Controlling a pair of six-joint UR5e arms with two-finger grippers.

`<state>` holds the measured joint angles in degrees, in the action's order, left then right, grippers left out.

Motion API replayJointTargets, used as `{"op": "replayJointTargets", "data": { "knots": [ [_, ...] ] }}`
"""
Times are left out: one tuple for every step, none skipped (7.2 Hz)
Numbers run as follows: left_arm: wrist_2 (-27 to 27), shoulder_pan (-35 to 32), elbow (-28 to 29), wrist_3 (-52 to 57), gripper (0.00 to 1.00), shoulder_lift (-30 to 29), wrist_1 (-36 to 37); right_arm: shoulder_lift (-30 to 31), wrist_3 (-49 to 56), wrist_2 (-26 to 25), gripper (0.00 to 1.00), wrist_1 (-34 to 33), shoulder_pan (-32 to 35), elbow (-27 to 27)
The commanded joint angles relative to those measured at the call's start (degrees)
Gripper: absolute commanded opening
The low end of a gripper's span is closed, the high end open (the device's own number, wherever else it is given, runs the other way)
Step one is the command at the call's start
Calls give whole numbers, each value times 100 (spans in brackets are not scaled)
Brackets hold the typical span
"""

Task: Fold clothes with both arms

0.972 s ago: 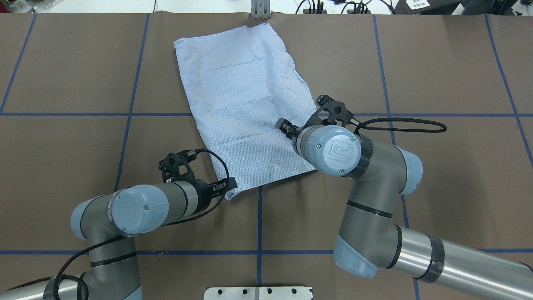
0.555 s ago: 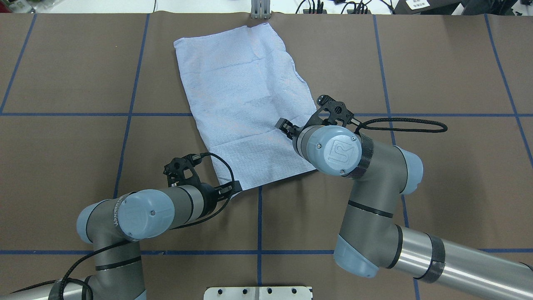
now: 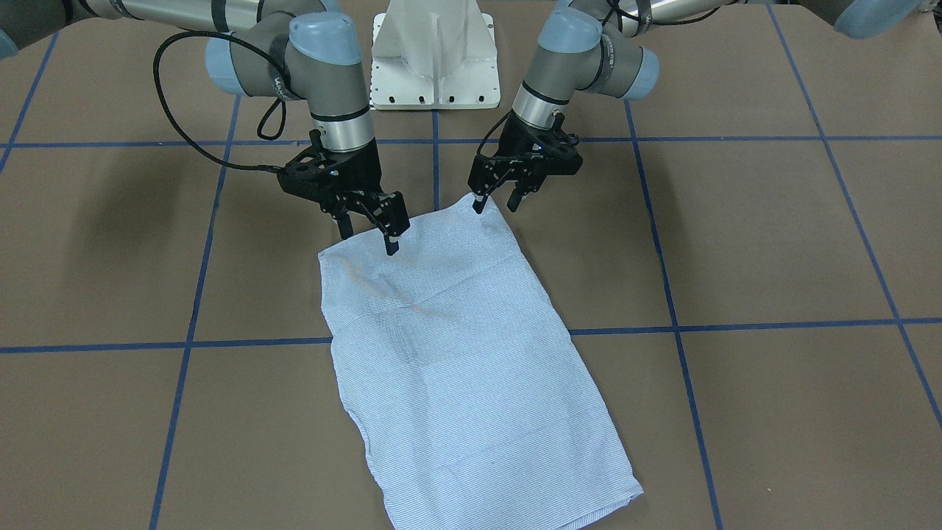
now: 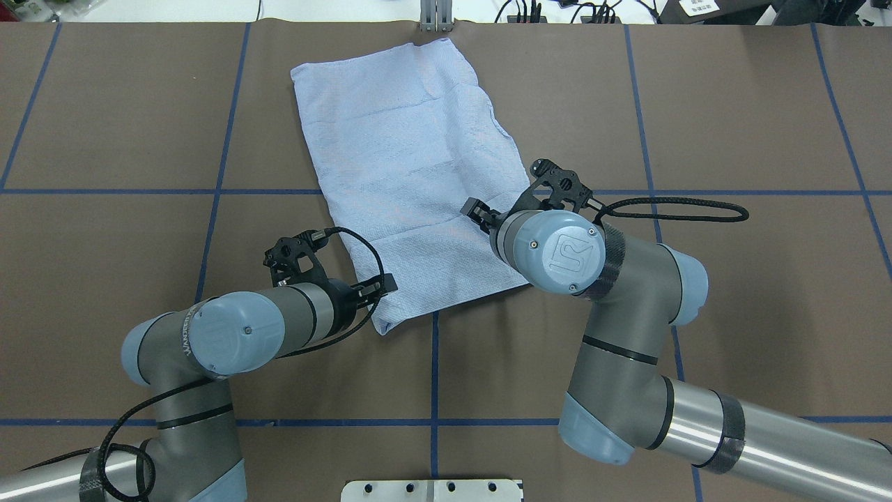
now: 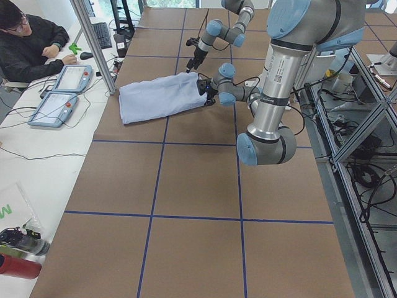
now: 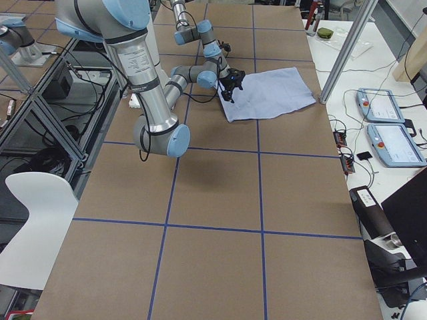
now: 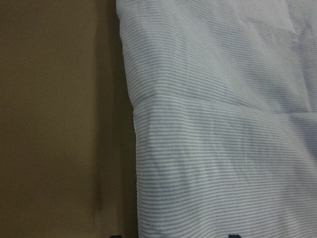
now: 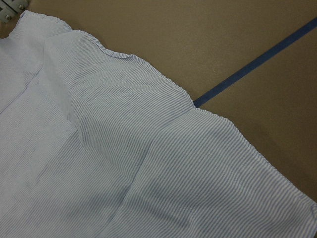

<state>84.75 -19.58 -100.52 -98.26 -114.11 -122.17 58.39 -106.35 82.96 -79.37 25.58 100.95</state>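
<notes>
The striped light blue shirt point(image 3: 456, 353) lies folded into a long flat rectangle on the brown table, also in the overhead view point(image 4: 411, 160). My left gripper point(image 3: 495, 202) is open at the shirt's near corner, one fingertip touching its edge; overhead it point(image 4: 383, 287) sits by the near left corner. The left wrist view shows the shirt's edge point(image 7: 223, 124) between the fingertips. My right gripper point(image 3: 368, 239) is open and empty just above the shirt's other near corner; overhead it point(image 4: 476, 210) is partly hidden by its wrist. The right wrist view shows cloth and the table beside it.
The white pedestal base point(image 3: 434, 51) stands behind both arms. Blue tape lines point(image 4: 433, 369) grid the brown table. A metal bracket point(image 4: 435, 17) sits at the far edge beyond the shirt. An operator point(image 5: 28, 43) and control pendants point(image 5: 62, 87) are beside the table's far side.
My left gripper swung right along the shirt's near corner, then came back left and moved a little farther onto the corner. The right arm and the shirt have not moved.
</notes>
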Motion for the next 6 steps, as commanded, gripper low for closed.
{"op": "replayJointTargets", "data": {
  "knots": [
    [7, -20, 163, 18, 68, -119, -9, 5, 0, 0, 99, 0, 0, 4],
    [7, -11, 434, -17, 68, -355, -9, 14, 0, 0, 99, 0, 0, 13],
    [7, -2, 549, 9, 67, -436, -18, 14, -9, -8, 99, 0, -9, 13],
    [7, -11, 559, 18, 53, -437, -9, 14, -9, -8, 99, 9, -9, 22],
    [7, -11, 559, 18, 41, -437, 0, 14, -9, -8, 99, 9, -17, 30],
    [24, -19, 516, 18, 13, -402, 9, 14, -18, -34, 99, 9, -44, 30]
  ]
}}
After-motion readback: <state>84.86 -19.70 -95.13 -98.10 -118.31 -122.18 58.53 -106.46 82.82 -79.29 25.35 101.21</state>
